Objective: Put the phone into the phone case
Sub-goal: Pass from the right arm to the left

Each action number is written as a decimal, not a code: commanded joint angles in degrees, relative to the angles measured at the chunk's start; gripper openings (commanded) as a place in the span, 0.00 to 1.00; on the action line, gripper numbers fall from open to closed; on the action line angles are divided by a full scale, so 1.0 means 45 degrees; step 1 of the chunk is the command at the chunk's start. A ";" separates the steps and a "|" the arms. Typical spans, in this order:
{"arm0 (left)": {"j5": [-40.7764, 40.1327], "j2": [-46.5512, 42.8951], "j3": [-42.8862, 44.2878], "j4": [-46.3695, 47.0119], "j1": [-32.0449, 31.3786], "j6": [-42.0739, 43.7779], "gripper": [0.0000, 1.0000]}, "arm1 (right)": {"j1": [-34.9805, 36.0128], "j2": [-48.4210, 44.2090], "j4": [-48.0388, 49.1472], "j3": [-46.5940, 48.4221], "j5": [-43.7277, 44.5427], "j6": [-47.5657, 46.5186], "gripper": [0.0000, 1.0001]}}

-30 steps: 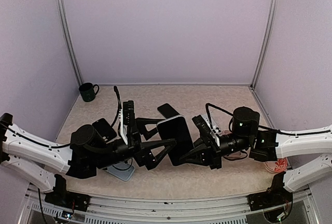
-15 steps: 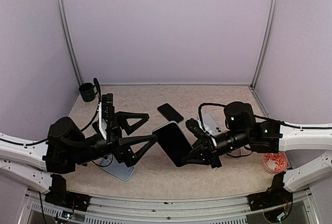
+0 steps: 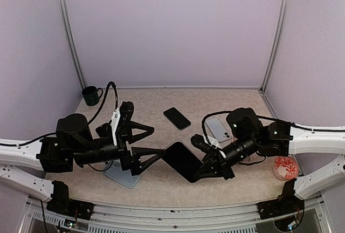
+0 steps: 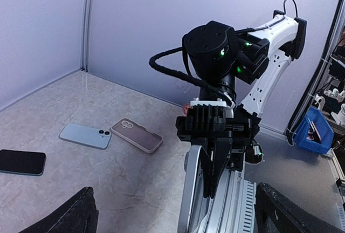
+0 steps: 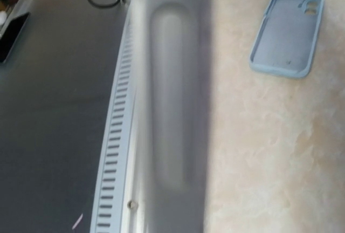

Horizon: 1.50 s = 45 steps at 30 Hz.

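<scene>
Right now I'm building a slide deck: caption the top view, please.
Right hand grips the black phone; open left hand faces it, the blue case lying nearby.

Right wrist view: phone (image 5: 172,109) sits hard against the lens, a blurred grey band down centre frame. The fingers of the right hand (image 3: 204,163) are unseen there.

Left wrist view: left hand (image 4: 183,219) is cut to dark fingertips at both lower corners. Black phone (image 4: 21,162) is clipped by the left edge.

Top view: blue case (image 3: 123,178) lies half under the left arm (image 3: 59,152). Pink dish (image 3: 285,169) contents are too small to tell.
</scene>
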 commanded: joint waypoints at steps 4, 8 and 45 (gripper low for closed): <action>0.2784 0.0895 0.1175 -0.2204 0.0491 0.0342 0.99 | 0.0158 0.0345 -0.0775 0.0607 -0.0577 -0.0795 0.00; 0.4247 0.1346 0.1123 -0.2271 0.0708 0.0402 0.99 | 0.0190 0.0576 -0.0999 0.0657 -0.0516 -0.0958 0.00; 0.8238 0.4267 0.1994 -0.2801 0.1591 0.0286 0.41 | 0.0581 0.1799 -0.1150 0.0712 -0.0110 -0.1141 0.00</action>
